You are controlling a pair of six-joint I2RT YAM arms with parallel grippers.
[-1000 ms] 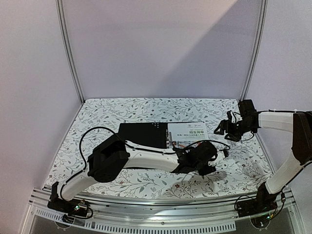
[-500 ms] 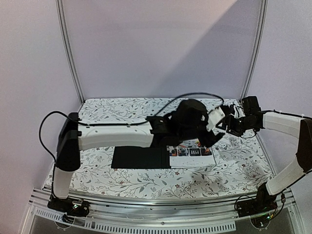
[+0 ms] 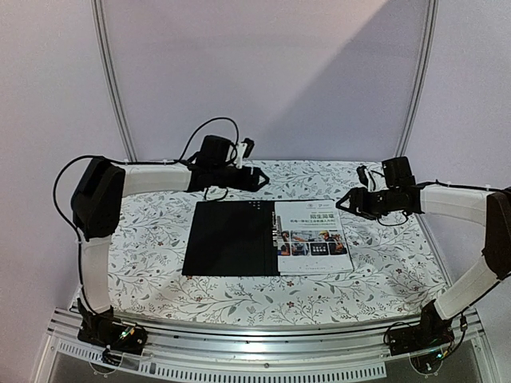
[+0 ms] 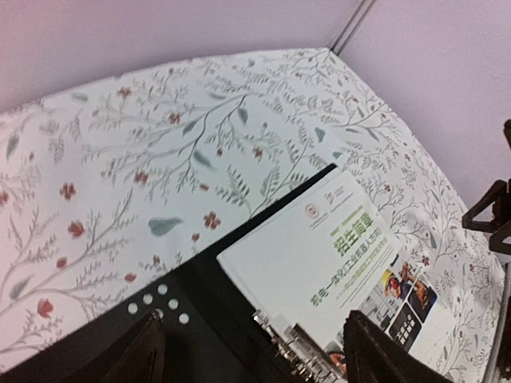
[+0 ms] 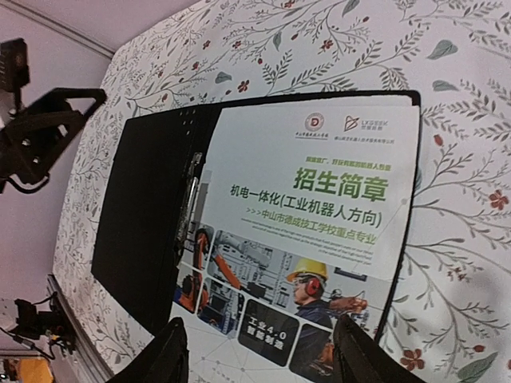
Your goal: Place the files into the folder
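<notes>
Open folder (image 3: 231, 239) lying flat on the floral desk (image 3: 375, 279), black inside facing up. Files (image 3: 313, 237), colour brochure sheet uppermost, resting on the folder's right half. Right pincer (image 3: 349, 203), just off the folder's far right corner: jaws apart, holding nothing. Left pincer (image 3: 254, 177), beyond the folder's far edge: jaws wide, empty.
</notes>
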